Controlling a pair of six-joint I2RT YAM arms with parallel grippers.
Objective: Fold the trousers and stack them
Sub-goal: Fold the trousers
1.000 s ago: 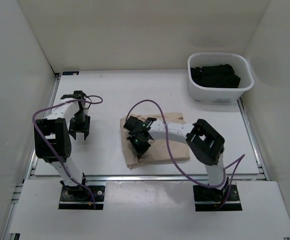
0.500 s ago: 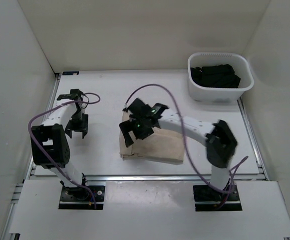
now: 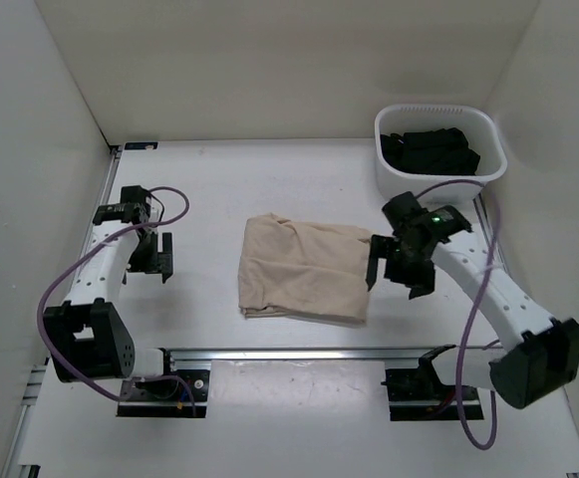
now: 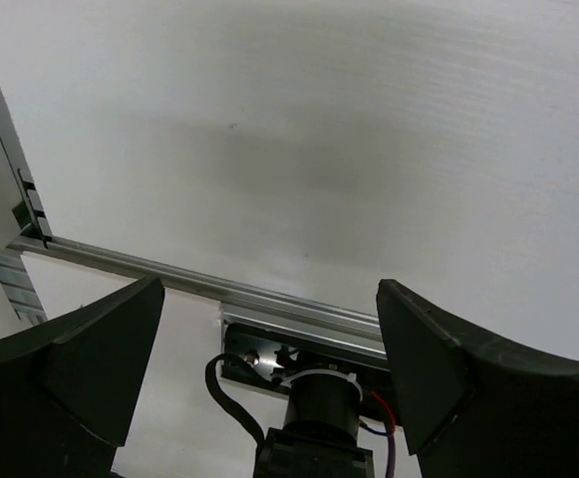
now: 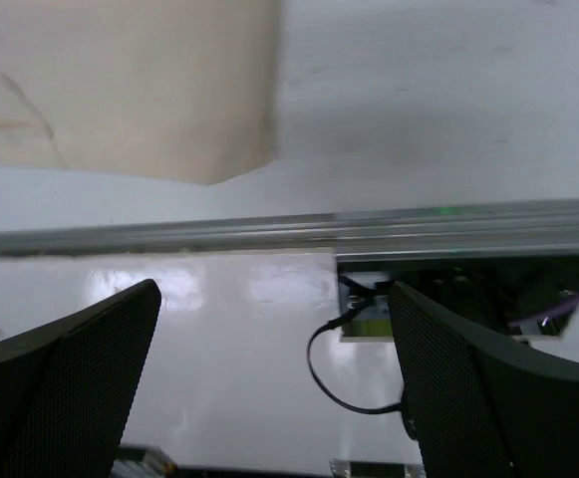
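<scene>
The beige trousers (image 3: pixel 304 267) lie folded into a rough rectangle in the middle of the table, flat and untouched. In the right wrist view a corner of the trousers (image 5: pixel 120 90) fills the upper left. My right gripper (image 3: pixel 397 271) hovers just off the fold's right edge, open and empty; its own camera shows the right gripper (image 5: pixel 274 373) with wide jaws over the table's front rail. My left gripper (image 3: pixel 151 255) hangs open and empty over the table's left side, well away from the cloth. Its wrist view shows the left gripper (image 4: pixel 269 354) above bare table and the rail.
A white basket (image 3: pixel 438 184) holding a black garment (image 3: pixel 431 151) stands at the back right, close behind my right arm. White walls close in the table on three sides. An aluminium rail (image 3: pixel 299 353) runs along the front edge by both arm bases.
My right gripper let go of the trousers, opened and swung right off the cloth. The fold now lies flat and uncovered. My left gripper opened wider and drew slightly left.
</scene>
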